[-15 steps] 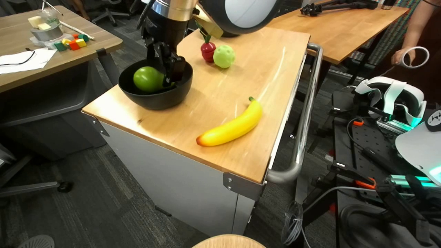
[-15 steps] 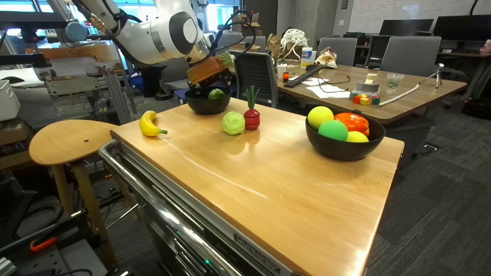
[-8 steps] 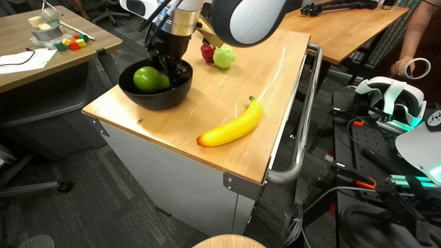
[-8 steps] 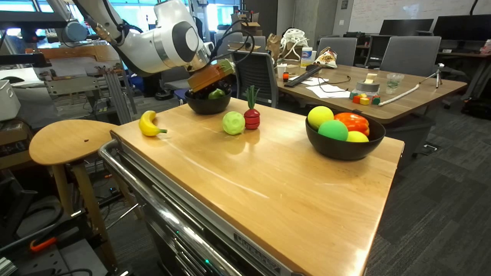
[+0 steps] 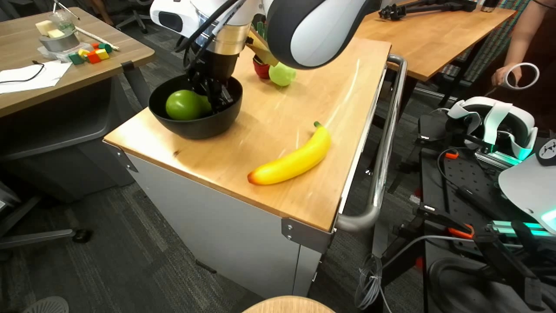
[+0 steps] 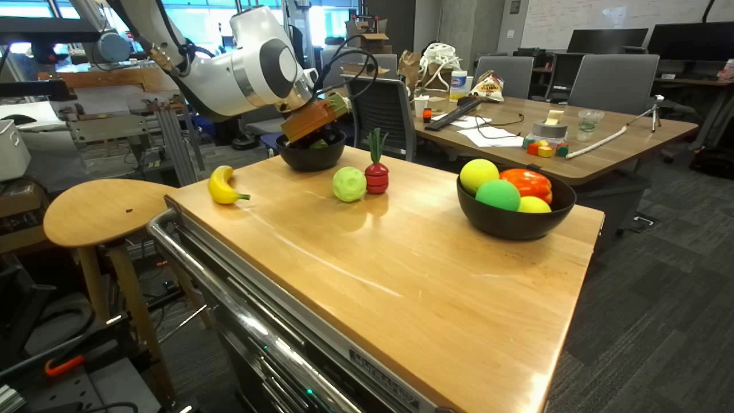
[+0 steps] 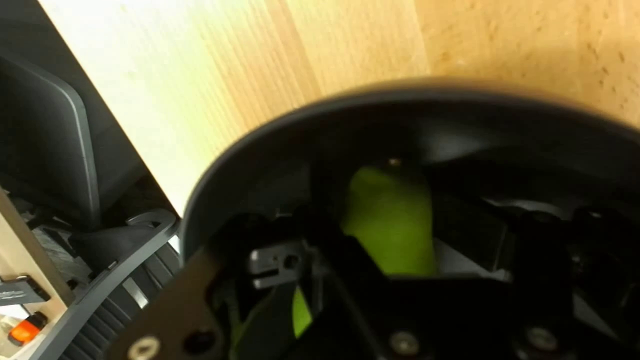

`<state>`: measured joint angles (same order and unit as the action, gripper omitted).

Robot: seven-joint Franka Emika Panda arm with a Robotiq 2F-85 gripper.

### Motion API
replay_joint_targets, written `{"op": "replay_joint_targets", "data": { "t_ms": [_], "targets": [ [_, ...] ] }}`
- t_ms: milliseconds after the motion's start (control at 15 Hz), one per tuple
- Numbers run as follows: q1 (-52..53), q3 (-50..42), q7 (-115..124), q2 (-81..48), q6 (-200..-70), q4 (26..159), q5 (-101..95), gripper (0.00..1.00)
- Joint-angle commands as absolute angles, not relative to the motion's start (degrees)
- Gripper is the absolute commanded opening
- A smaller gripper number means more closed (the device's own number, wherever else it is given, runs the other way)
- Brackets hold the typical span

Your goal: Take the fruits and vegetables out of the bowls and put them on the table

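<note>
Pointing down into a black bowl [image 5: 195,129] left of centre in an exterior view, the fingers [image 5: 219,96] are inside it, a green fruit [image 5: 183,105] just beside them in the bowl. In the wrist view green skin [image 7: 392,225] shows between the fingers near mid-frame, but the spot is too dark to tell whether they pinch it or stand spread around it. At centre in an exterior view, a pale green fruit [image 6: 349,184] rests on the tabletop [image 6: 401,246] just beside a green-topped red vegetable [image 6: 377,178] that stands upright; a banana [image 6: 223,188] lies to their left, well apart. Toward the right of the frame, a second black bowl [image 6: 510,225] holds two yellow fruits [image 6: 478,175], a bright green ball-shaped fruit [image 6: 498,195] and a red-orange pepper [image 6: 526,186].
</note>
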<state>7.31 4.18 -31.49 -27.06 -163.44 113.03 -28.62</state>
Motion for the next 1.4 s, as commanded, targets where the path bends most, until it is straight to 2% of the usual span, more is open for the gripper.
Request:
{"op": "replay_joint_targets", "data": {
  "t_ms": [0,467,533,867,933,1000,1133,1333],
  "targets": [
    [6.26,5.01,-31.45,-26.47,-164.27,113.31,-27.99,0.19],
    [1.71,10.93,-32.5,-21.24,-171.26,120.1,-22.02,0.01],
    [0.66,12.33,-32.62,-20.45,-172.95,121.38,-20.75,0.06],
    [-5.12,18.86,-32.49,-17.26,-177.32,126.97,-16.54,0.03],
    [-5.73,19.36,-32.28,-16.79,-177.86,127.76,-16.52,0.05],
    [-6.33,19.93,-32.05,-16.34,-177.22,128.19,-16.39,0.34],
    [-7.99,21.81,-32.08,-15.91,-175.25,128.09,-15.21,0.4],
    [-9.38,24.04,-32.37,-15.27,-170.72,125.9,-13.54,0.64]
  ]
}}
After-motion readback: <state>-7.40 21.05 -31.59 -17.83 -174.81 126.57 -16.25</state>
